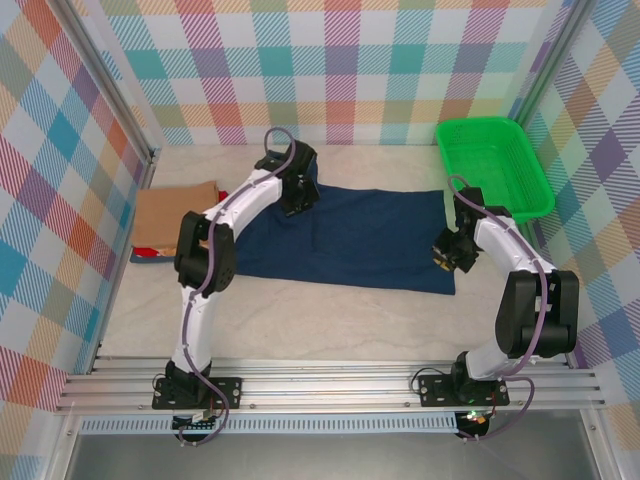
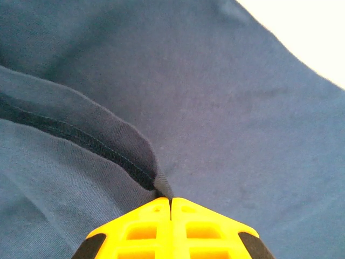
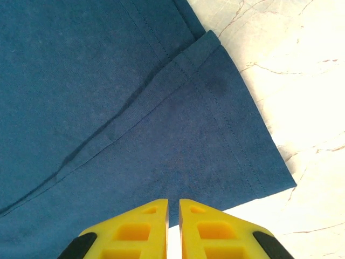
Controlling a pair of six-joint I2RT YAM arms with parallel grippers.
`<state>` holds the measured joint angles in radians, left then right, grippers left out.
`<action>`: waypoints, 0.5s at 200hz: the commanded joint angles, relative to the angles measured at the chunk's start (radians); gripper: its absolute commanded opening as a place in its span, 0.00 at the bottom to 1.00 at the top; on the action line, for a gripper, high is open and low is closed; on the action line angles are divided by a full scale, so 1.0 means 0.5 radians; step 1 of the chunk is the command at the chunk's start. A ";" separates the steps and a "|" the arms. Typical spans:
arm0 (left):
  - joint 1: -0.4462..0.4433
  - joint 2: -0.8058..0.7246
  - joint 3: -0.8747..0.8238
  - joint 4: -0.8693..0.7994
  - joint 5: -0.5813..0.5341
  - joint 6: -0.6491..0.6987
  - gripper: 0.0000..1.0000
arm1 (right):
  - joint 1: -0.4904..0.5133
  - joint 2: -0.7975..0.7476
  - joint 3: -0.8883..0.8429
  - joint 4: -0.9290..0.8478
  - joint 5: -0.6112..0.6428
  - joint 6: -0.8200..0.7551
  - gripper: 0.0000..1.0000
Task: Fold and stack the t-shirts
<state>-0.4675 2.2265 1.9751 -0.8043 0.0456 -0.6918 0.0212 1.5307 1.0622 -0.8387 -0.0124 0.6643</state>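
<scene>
A dark navy t-shirt [image 1: 350,240] lies spread flat in the middle of the table. My left gripper [image 1: 297,200] is at its far left part. In the left wrist view that gripper [image 2: 171,200] is shut, pinching a raised ridge of the navy cloth [image 2: 226,108] beside a seam. My right gripper [image 1: 446,259] is at the shirt's near right edge. In the right wrist view its fingers [image 3: 173,200] stand a narrow slit apart, hovering above the shirt. A tan folded t-shirt [image 1: 175,213] tops a stack at the left, with red and blue cloth [image 1: 148,256] under it.
A green plastic basket [image 1: 495,165] stands at the back right, close behind the right arm. Checkered walls close in the table on the left, back and right. Bare marble tabletop [image 1: 330,320] stretches between the shirt and the arm bases.
</scene>
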 commanded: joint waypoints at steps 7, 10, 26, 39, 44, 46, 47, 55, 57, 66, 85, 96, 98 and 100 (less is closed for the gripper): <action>-0.048 0.154 0.179 -0.181 0.093 0.169 0.00 | 0.014 0.000 0.023 -0.059 -0.011 -0.043 0.13; -0.054 0.166 0.195 -0.192 0.098 0.181 0.00 | 0.013 -0.001 0.023 -0.059 -0.012 -0.043 0.13; -0.088 0.205 0.240 -0.198 0.124 0.273 0.00 | 0.012 0.006 0.024 -0.059 -0.014 -0.043 0.13; -0.116 0.230 0.276 -0.218 0.126 0.337 0.00 | 0.013 0.010 0.025 -0.055 -0.016 -0.041 0.13; -0.125 0.235 0.285 -0.226 0.123 0.356 0.00 | 0.013 0.012 0.026 -0.053 -0.017 -0.040 0.13; -0.128 0.239 0.286 -0.232 0.116 0.364 0.00 | 0.014 0.015 0.026 -0.055 -0.019 -0.040 0.13; -0.129 0.240 0.290 -0.234 0.114 0.365 0.00 | 0.014 0.015 0.026 -0.055 -0.019 -0.040 0.13; -0.136 0.247 0.297 -0.257 0.094 0.376 0.00 | 0.013 0.019 0.032 -0.053 -0.026 -0.039 0.13; -0.138 0.251 0.298 -0.261 0.091 0.377 0.00 | 0.011 0.023 0.032 -0.055 -0.027 -0.038 0.13; -0.139 0.252 0.286 -0.269 0.078 0.380 0.00 | 0.015 0.030 0.038 -0.055 -0.034 -0.035 0.13; -0.139 0.249 0.266 -0.257 0.050 0.388 0.00 | 0.015 0.042 0.054 -0.057 -0.040 -0.035 0.13; -0.139 0.251 0.272 -0.245 0.052 0.391 0.00 | 0.014 0.046 0.058 -0.050 -0.048 -0.038 0.12; -0.139 0.251 0.274 -0.241 0.049 0.391 0.00 | 0.015 0.049 0.060 -0.053 -0.051 -0.040 0.13; -0.139 0.254 0.274 -0.240 0.047 0.392 0.00 | 0.014 0.049 0.061 -0.053 -0.052 -0.040 0.13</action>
<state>-0.5365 2.3501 2.0953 -0.8982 0.0849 -0.5293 0.0212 1.5322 1.0630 -0.8394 -0.0170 0.6643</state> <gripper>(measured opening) 0.048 0.126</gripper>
